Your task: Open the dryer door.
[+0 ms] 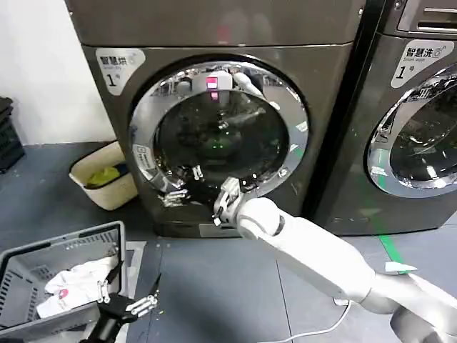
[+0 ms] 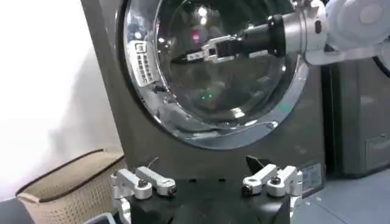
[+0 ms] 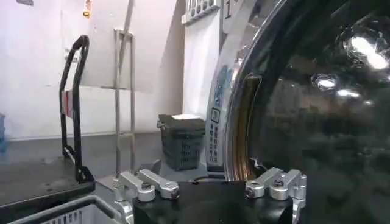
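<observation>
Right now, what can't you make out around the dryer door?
Whether the right claw touches the dryer door: head view, its dark tips blend into the dark door.
Drum contents: every view, dark glass and reflections.
White door-rim sticker wording: head view, too small.
Left claw hangs low by the basket.

My head camera looks forward and down at the dryer (image 1: 214, 114) from a little way back. My left wrist camera sits low near the floor, facing up at the dryer door (image 2: 213, 73). My right wrist camera is pressed close along that same door (image 3: 304, 109).
</observation>
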`<action>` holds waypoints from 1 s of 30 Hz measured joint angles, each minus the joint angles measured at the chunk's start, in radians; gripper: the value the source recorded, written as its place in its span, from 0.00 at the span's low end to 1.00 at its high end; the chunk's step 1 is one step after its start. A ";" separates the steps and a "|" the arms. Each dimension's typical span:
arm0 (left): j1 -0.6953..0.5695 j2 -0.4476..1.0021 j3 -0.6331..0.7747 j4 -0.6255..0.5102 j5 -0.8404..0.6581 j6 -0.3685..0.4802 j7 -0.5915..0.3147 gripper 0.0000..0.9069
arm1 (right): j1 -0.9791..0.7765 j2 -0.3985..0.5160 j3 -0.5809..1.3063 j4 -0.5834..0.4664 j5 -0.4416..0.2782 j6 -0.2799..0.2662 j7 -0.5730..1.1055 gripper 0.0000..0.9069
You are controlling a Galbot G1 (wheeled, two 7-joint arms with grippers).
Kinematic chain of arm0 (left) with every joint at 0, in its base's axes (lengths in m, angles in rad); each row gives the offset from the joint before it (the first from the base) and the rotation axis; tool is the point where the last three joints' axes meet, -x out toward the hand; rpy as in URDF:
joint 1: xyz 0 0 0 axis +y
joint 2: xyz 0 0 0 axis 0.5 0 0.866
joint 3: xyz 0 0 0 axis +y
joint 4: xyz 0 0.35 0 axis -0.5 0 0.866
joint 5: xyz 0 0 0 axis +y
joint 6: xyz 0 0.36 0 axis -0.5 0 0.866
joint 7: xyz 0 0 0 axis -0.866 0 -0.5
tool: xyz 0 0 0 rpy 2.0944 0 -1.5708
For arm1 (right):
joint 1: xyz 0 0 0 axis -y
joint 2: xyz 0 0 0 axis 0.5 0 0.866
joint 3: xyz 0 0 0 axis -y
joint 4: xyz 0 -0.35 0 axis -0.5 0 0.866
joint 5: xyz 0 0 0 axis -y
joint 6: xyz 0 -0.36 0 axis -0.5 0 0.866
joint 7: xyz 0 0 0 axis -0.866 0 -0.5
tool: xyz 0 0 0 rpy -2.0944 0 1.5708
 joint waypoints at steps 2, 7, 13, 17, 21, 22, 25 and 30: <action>0.000 0.000 0.000 0.000 0.000 0.000 0.000 1.00 | 0.008 0.012 -0.003 -0.008 0.000 0.000 0.002 1.00; 0.000 0.000 0.000 0.000 0.000 -0.001 0.000 1.00 | 0.028 0.043 -0.012 -0.038 0.000 -0.002 0.004 1.00; 0.000 0.000 0.000 0.000 0.001 -0.002 0.000 1.00 | 0.049 0.079 -0.020 -0.077 0.001 -0.002 0.001 1.00; 0.001 0.000 0.000 0.000 0.001 -0.002 0.000 1.00 | 0.057 0.090 -0.025 -0.096 0.002 -0.002 -0.007 1.00; 0.001 0.000 -0.001 -0.001 0.001 -0.002 0.000 1.00 | 0.067 0.101 -0.027 -0.113 0.004 0.001 -0.017 1.00; 0.001 0.000 -0.001 -0.001 0.001 -0.002 0.000 1.00 | 0.069 0.104 -0.027 -0.118 0.004 0.002 -0.020 1.00; 0.001 0.000 -0.001 -0.001 0.001 -0.003 0.000 1.00 | 0.074 0.111 -0.027 -0.137 0.004 0.004 -0.029 1.00; 0.003 0.000 -0.001 -0.001 0.001 -0.004 0.000 1.00 | 0.085 0.119 -0.035 -0.169 0.004 0.007 -0.049 1.00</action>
